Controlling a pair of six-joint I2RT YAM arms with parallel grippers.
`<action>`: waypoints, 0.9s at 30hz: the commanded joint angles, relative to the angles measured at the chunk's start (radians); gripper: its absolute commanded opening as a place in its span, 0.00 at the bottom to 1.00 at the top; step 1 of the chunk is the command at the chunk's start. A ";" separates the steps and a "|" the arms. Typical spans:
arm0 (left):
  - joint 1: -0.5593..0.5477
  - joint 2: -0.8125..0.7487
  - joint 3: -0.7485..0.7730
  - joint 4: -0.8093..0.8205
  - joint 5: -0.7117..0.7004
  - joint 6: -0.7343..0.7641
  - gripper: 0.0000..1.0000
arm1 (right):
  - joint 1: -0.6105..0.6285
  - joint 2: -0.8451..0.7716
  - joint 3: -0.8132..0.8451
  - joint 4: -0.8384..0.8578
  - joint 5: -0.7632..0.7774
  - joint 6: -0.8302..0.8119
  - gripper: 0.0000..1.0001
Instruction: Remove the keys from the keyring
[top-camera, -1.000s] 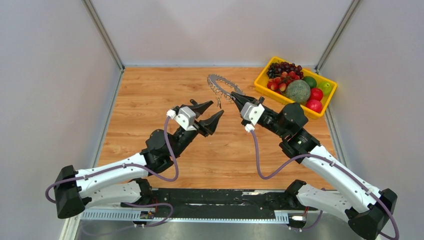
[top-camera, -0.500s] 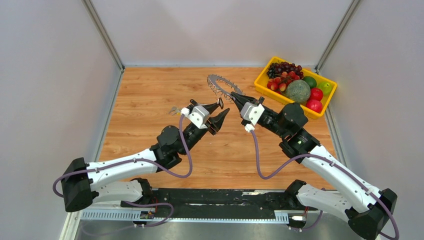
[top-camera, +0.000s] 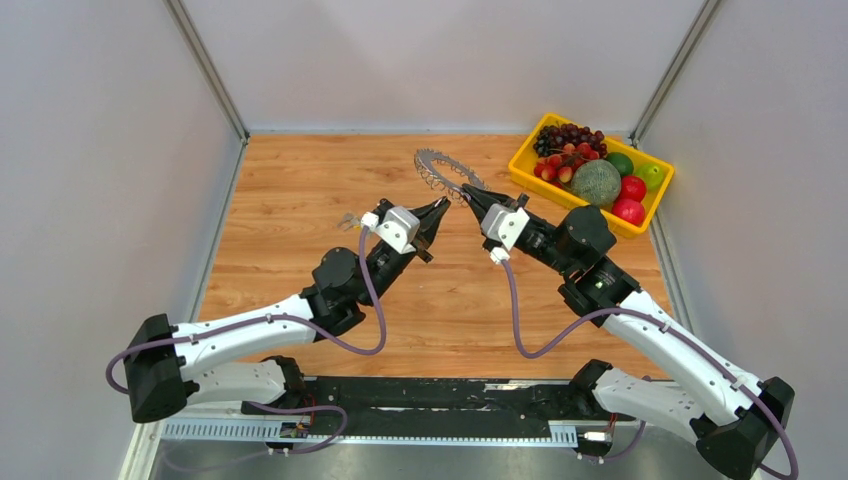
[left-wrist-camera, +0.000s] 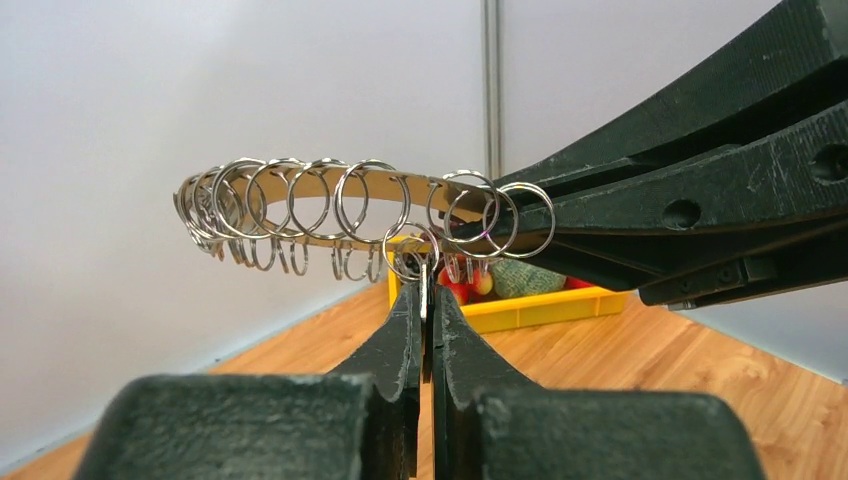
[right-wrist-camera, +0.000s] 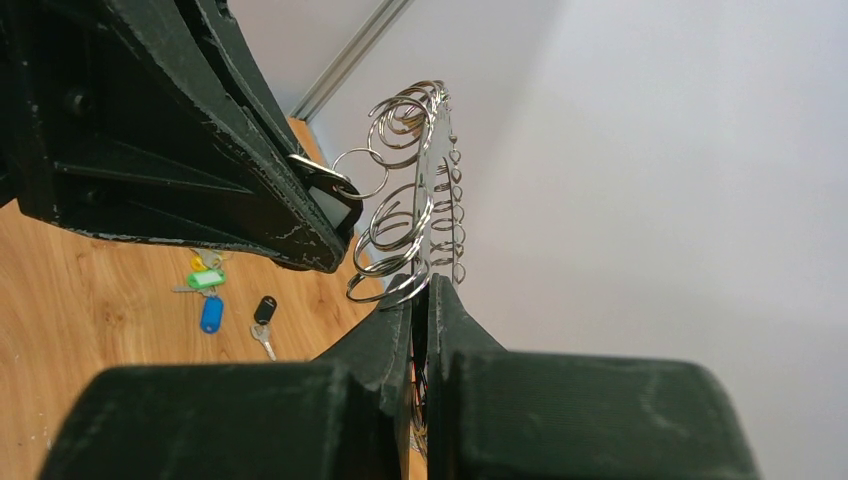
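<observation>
Held out roughly flat above the far middle of the table (top-camera: 300, 190), the keyring (top-camera: 440, 165) is clamped at its near rim by the right gripper (top-camera: 468, 195), whose jaws are shut tight on the metal band. Many small split rings are threaded along the band and seen closely from the left wrist. From one of these a single key (left-wrist-camera: 424, 290) hangs down and is pinched between the closed jaws of the left gripper (top-camera: 440, 208), which is brought in from the left until its tip is just beside the right one. Left of the left gripper, a few loose keys (top-camera: 350, 219) with green, blue and black heads are lying on the wood. At the far right corner, a yellow basket (top-camera: 523, 165) filled with fruit is set near the keyring.
</observation>
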 joint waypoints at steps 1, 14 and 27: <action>-0.004 -0.033 0.048 -0.060 -0.024 0.009 0.00 | 0.005 -0.023 0.035 0.059 0.001 0.030 0.00; 0.116 0.066 0.591 -1.151 0.384 -0.208 0.00 | 0.005 -0.122 -0.191 0.084 0.082 0.485 0.00; 0.367 0.445 1.049 -1.775 0.971 -0.186 0.00 | 0.005 -0.379 -0.446 0.084 0.142 0.710 0.71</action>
